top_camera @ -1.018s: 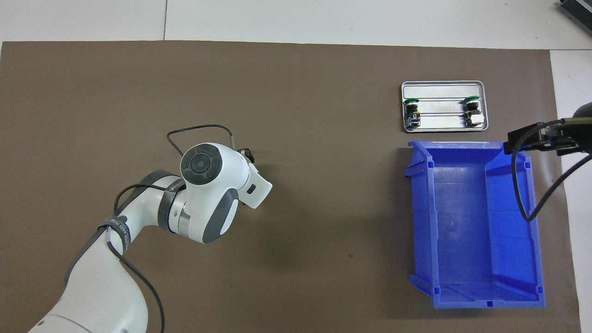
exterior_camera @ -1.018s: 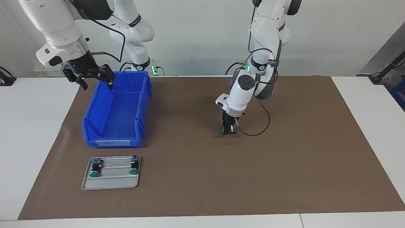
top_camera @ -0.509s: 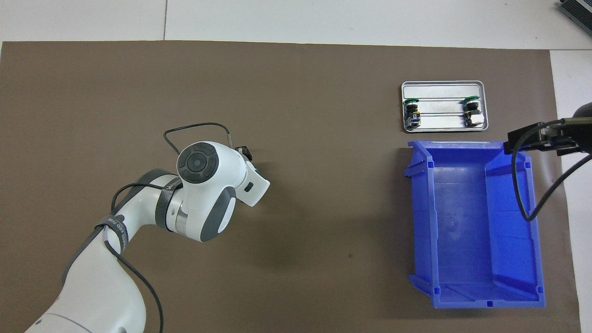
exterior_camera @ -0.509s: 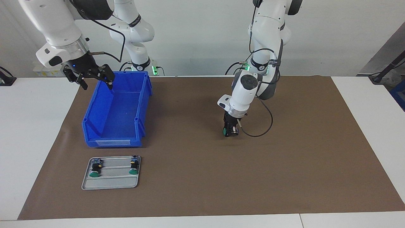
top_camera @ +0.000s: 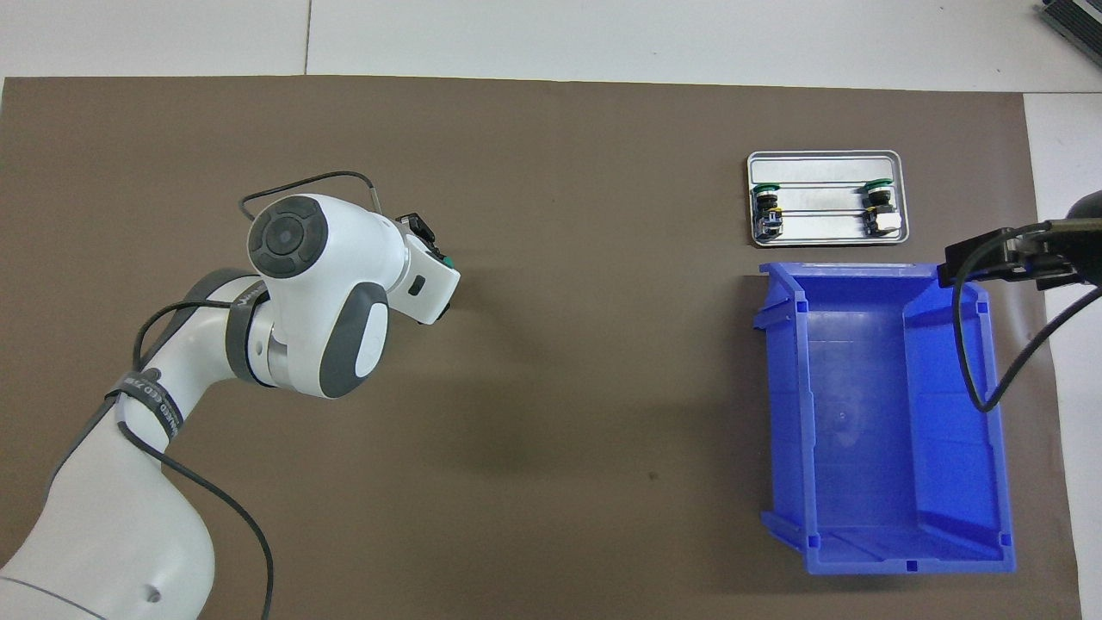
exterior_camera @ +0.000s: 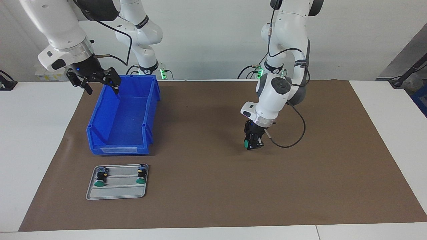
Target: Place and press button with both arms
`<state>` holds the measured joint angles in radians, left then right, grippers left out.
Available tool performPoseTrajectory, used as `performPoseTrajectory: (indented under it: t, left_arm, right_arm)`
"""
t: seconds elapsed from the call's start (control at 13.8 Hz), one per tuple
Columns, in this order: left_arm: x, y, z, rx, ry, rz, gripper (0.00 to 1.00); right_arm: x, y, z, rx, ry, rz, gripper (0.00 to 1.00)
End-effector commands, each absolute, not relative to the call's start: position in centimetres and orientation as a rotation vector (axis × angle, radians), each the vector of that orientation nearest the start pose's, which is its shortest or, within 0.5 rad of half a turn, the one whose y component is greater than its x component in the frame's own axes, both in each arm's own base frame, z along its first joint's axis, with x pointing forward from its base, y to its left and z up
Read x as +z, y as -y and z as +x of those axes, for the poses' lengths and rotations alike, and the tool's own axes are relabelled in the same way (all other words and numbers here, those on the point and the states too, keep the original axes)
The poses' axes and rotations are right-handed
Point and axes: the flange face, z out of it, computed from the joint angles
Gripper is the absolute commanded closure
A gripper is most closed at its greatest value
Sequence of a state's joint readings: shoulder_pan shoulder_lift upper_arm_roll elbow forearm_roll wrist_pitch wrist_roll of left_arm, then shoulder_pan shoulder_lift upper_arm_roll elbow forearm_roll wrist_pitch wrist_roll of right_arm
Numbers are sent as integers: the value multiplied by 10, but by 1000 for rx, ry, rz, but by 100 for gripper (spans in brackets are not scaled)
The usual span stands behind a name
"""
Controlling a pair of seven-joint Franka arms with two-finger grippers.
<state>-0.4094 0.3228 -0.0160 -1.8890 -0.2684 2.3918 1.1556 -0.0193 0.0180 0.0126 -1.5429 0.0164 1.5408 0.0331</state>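
you're mid-carry: your left gripper is clamped on the button low over the mat, so set it down next, while your right gripper waits wide open and empty at the bin's one o'clock corner.

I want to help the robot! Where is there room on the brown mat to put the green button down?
Lots of bare mat lies around the left gripper, which holds the button. It is crowded at the right arm's end: blue bin, tray, right gripper over the bin's rim.
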Motion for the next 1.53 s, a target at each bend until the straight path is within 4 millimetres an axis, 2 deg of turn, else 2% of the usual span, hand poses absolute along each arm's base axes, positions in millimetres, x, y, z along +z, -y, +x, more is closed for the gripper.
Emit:
performPoseTrajectory:
  t: [0.0,0.22,0.36,0.51,0.65,0.87,1.09,1.31,1.45]
  left_arm:
    - [370,245,597,-440,-2136,-2588,93]
    - [380,205,610,-452,-2169,-2728,94]
    - [386,184,612,-668,-2200,-2796,93]
    - [384,169,612,-742,-2196,-2828,93]
    - [381,161,609,-834,-2200,-2845,89]
    - [367,144,588,-1171,-2192,-2860,85]
    - [348,143,572,-1272,-2197,-2861,81]
    - [322,142,553,-1538,-2101,-2879,75]
    - [311,143,542,-1606,-2065,-2895,68]
  right_arm:
    - [627,2,550,24,-28,-3111,0]
    - [627,2,550,24,-28,-3111,0]
    - [627,2,550,21,-28,-3111,0]
    - [627,2,550,21,-28,-3111,0]
    - [627,2,550,24,-28,-3111,0]
    - [627,2,550,24,-28,-3111,0]
    - [627,3,550,24,-30,-3111,0]
    - [627,2,550,24,-28,-3111,0]
    - [627,2,550,24,-28,-3111,0]
